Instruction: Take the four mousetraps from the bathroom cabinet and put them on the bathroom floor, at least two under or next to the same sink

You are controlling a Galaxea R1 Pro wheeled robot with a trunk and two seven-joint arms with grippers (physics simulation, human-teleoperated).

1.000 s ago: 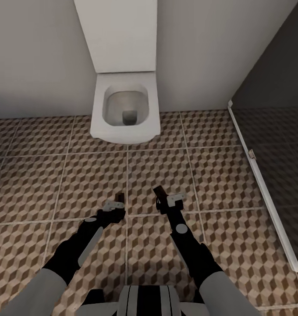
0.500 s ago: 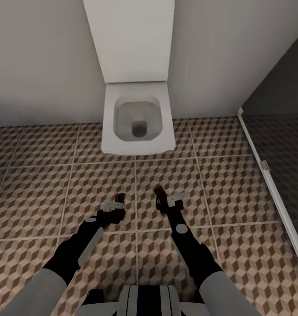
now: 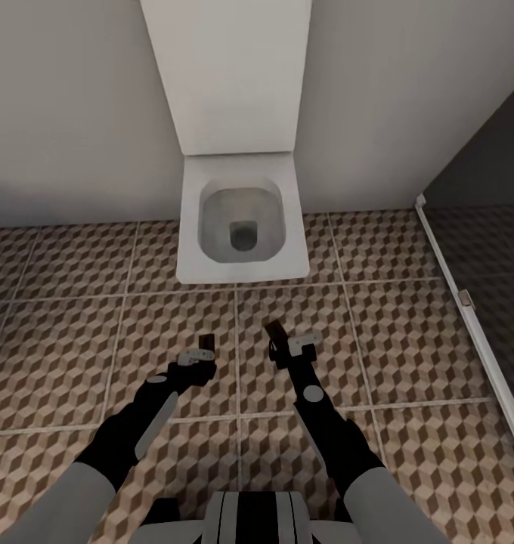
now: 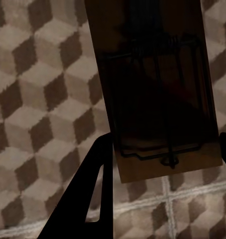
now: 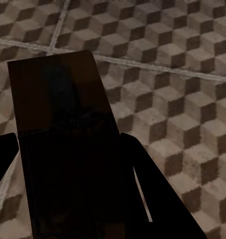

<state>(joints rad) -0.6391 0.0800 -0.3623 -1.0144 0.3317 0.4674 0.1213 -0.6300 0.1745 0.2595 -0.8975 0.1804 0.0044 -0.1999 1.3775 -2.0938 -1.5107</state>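
Note:
Two mousetraps are in hand above the bathroom floor (image 3: 68, 317). My left gripper (image 3: 204, 361) is shut on one mousetrap (image 3: 206, 342); the left wrist view shows this brown board (image 4: 157, 89) with its dark wire parts held between black fingers (image 4: 95, 194). My right gripper (image 3: 276, 346) is shut on another mousetrap (image 3: 274, 331), seen in the right wrist view as a dark board (image 5: 58, 114) between fingers (image 5: 147, 184) over the cube-pattern tiles (image 5: 192, 99). The cabinet and the sink are out of view.
A white wall-hung toilet (image 3: 242, 227) with its lid up stands straight ahead against the pale wall. The dark smoked-glass shower enclosure (image 3: 491, 249) with a white floor rail runs along the right. Tiled floor lies open to the left and between me and the toilet.
The whole view has shifted: the toilet and the shower rail now sit lower and further right in the picture. Both arms keep their pose, each still holding its mousetrap.

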